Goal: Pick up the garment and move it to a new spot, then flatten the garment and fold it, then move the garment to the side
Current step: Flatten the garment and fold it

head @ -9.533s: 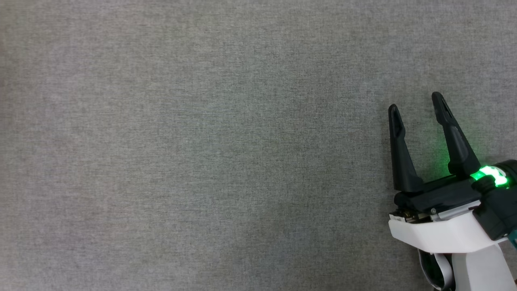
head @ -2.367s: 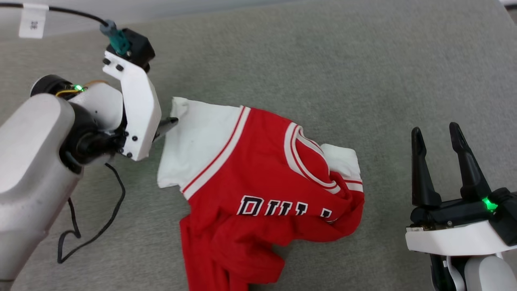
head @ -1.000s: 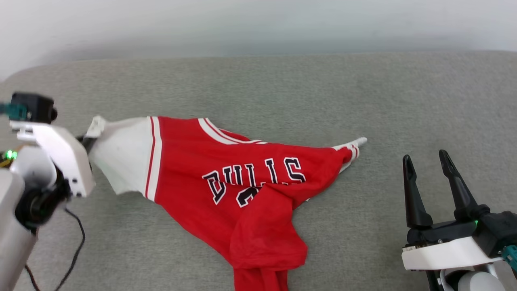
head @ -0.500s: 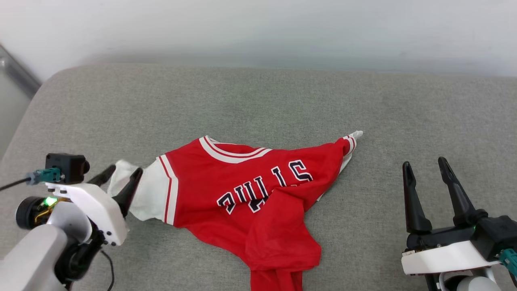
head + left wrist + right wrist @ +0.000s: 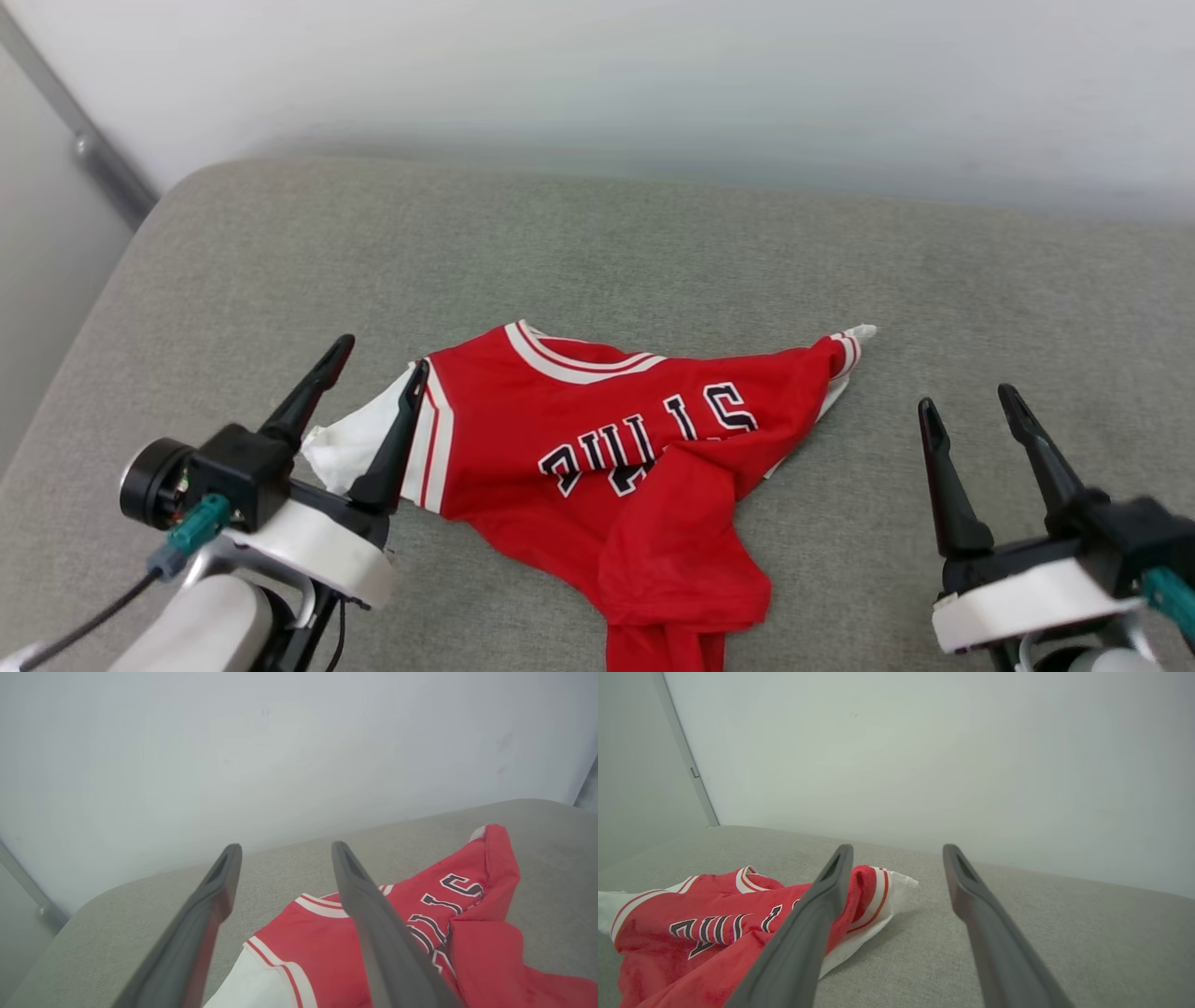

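Note:
The garment (image 5: 616, 439), a red jersey with white sleeves, striped trim and black lettering, lies crumpled on the grey cushion (image 5: 653, 252). One white sleeve points left and a narrow sleeve tip points right, while a red fold runs off the bottom edge. My left gripper (image 5: 383, 359) stands open above the left white sleeve, holding nothing. In the left wrist view the garment (image 5: 420, 914) lies below and right of the open left gripper (image 5: 285, 851). My right gripper (image 5: 966, 401) is open at the lower right, apart from the cloth. The right wrist view has the garment (image 5: 714, 933) left of the right gripper (image 5: 899, 851).
A pale wall (image 5: 597, 84) runs behind the cushion's far edge. A grey vertical strip (image 5: 84, 140) stands at the far left past the cushion's rounded corner. Bare cushion stretches behind the garment and between it and my right gripper.
My left gripper has risen away from the white sleeve, which now lies slack on the cushion. The head camera has shifted too. The right gripper stays open.

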Available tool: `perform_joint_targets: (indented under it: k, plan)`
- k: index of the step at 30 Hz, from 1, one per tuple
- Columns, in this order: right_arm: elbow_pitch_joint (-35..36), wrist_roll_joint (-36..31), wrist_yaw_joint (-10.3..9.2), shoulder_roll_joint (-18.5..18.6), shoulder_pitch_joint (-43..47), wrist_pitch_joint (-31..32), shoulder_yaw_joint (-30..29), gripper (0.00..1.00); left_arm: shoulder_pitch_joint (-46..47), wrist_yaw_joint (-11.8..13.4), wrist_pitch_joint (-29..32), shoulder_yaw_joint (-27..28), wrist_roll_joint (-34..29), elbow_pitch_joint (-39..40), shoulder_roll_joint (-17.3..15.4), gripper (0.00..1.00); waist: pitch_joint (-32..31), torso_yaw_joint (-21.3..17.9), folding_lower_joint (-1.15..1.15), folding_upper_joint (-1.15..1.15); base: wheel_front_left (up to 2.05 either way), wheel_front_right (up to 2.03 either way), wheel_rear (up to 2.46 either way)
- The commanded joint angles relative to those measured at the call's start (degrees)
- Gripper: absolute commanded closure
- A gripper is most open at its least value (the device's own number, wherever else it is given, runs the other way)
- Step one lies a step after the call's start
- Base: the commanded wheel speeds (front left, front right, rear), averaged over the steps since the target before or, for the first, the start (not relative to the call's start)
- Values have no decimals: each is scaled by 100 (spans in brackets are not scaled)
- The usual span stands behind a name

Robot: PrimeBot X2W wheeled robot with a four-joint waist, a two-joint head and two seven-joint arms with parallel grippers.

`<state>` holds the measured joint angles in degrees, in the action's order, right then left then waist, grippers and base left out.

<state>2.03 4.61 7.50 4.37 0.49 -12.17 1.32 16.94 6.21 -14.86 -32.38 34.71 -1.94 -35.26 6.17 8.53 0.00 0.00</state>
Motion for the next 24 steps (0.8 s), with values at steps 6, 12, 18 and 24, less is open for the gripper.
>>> perform_joint_targets:
  k: [6,12,18,24]
  plan:
    - [-164,349,-3,915,-495,1592,479,0,-416,205,-38,323,-342,568,349,0,185,240,0,0,0,0,0]
    - [-457,1414,-4,1508,-1318,3766,954,0,-655,104,-34,526,-473,752,666,0,468,415,0,0,0,0,0]
    - [-695,1813,-2,1842,-2137,5373,1274,0,-595,-92,-34,659,-636,718,927,0,796,683,0,0,0,0,0]
    - [-969,1888,-2,1864,-2657,6343,1433,0,-477,-269,-35,766,-795,648,1172,0,1085,1002,0,0,0,0,0]
